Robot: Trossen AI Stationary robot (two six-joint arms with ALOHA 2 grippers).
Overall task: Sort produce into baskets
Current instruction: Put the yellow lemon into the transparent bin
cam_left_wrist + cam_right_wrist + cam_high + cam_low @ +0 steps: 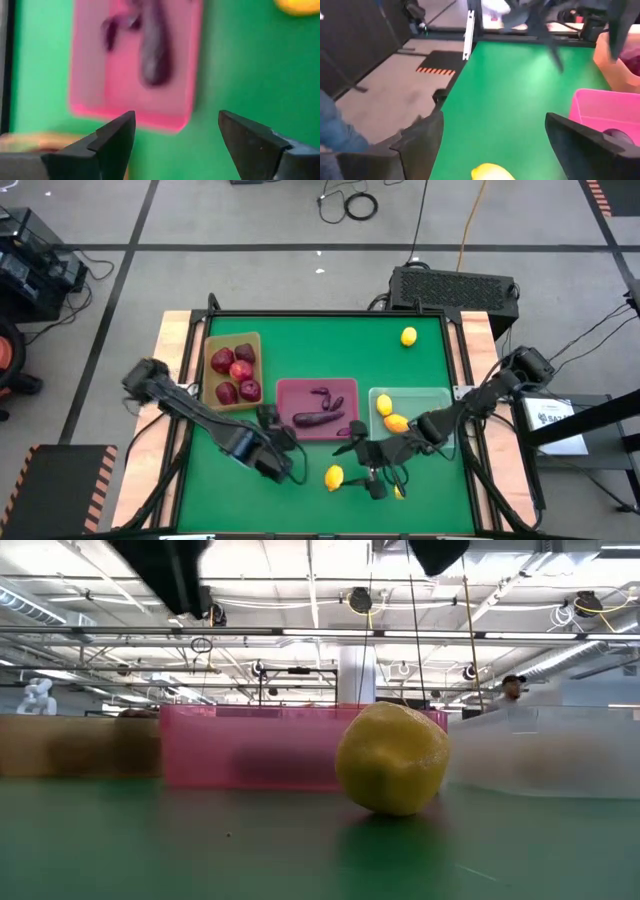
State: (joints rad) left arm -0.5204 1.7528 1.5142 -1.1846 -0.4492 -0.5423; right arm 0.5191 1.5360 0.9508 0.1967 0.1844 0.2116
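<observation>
Green table carrying three trays in a row: tan, pink, clear; loose lemons lie on the mat.

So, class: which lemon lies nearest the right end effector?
The lemon on the bare mat near the front edge, just left of the right end effector; the others are farther away.

No text, label, brand, number or sign is readable in any view. A white sheet at the right edge of the high view carries dark print too small to read.
</observation>
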